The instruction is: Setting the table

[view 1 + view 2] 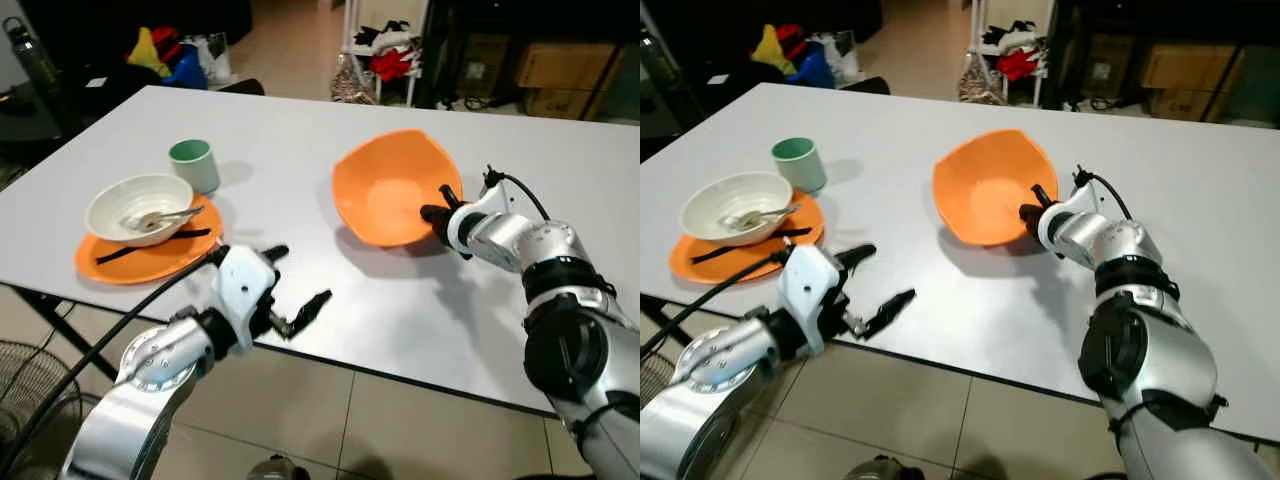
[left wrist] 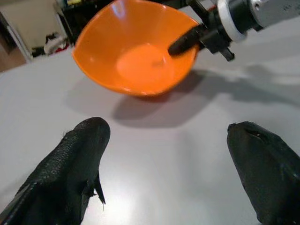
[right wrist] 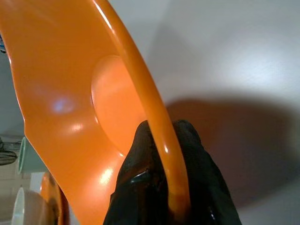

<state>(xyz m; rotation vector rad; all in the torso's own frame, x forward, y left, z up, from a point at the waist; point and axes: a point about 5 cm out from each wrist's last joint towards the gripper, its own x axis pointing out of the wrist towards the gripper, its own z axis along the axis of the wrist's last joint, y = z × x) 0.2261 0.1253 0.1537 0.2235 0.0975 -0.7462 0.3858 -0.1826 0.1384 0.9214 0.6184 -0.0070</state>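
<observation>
White table (image 1: 300, 150) carries all items. Orange bowl (image 1: 385, 190), centre, tilted off the surface: my right gripper (image 1: 437, 213) clamps its rim at 3 o'clock. White bowl (image 1: 135, 205) on orange plate (image 1: 110, 262), green cup (image 1: 195, 163), at 9 o'clock. My left gripper (image 1: 283, 290) hovers, fingers apart.

Both arms were silver metal with black joint bands and white wrist housings. The left gripper (image 1: 290, 290) had two long black fingers with a textured surface. A black cable ran along the left arm; another looped over the right gripper (image 1: 440, 205) wrist.
</observation>
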